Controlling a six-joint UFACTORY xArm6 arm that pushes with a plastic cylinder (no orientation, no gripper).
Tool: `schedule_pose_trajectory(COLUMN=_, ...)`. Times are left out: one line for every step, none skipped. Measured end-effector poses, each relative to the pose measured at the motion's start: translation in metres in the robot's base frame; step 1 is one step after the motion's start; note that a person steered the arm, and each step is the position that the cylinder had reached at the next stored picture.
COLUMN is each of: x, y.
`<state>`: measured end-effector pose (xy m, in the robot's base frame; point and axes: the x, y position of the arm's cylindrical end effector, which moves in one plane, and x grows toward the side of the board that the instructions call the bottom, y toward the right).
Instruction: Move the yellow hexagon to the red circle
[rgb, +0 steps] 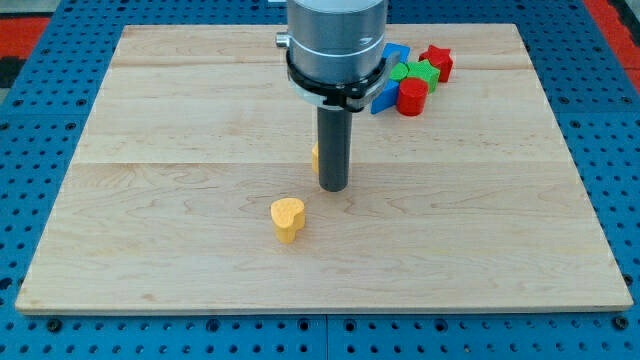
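My tip (333, 186) rests on the wooden board near its middle. A yellow block, probably the hexagon (315, 157), is mostly hidden behind the rod; only a sliver shows at the rod's left side, touching or nearly touching it. The red circle (411, 97), a short red cylinder, stands toward the view's top right in a cluster of blocks, well away from my tip. A yellow heart-shaped block (287, 219) lies below and to the left of my tip.
Around the red circle sit a red star-like block (437, 61), a green block (417, 70) and blue blocks (387, 95). The wooden board (150, 200) lies on a blue perforated table (620, 150). The arm's grey body (335, 45) hides part of the board's top.
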<state>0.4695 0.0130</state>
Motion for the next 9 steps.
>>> schedule_pose_trajectory(x=-0.007, y=-0.070)
schedule_pose_trajectory(x=-0.011, y=-0.113)
schedule_pose_trajectory(x=-0.013, y=-0.077)
schedule_pose_trajectory(x=-0.028, y=-0.039)
schedule_pose_trajectory(x=-0.036, y=-0.032)
schedule_pose_trajectory(x=-0.039, y=0.004)
schedule_pose_trajectory(x=-0.064, y=0.024)
schedule_pose_trajectory(x=-0.072, y=0.043)
schedule_pose_trajectory(x=-0.072, y=0.079)
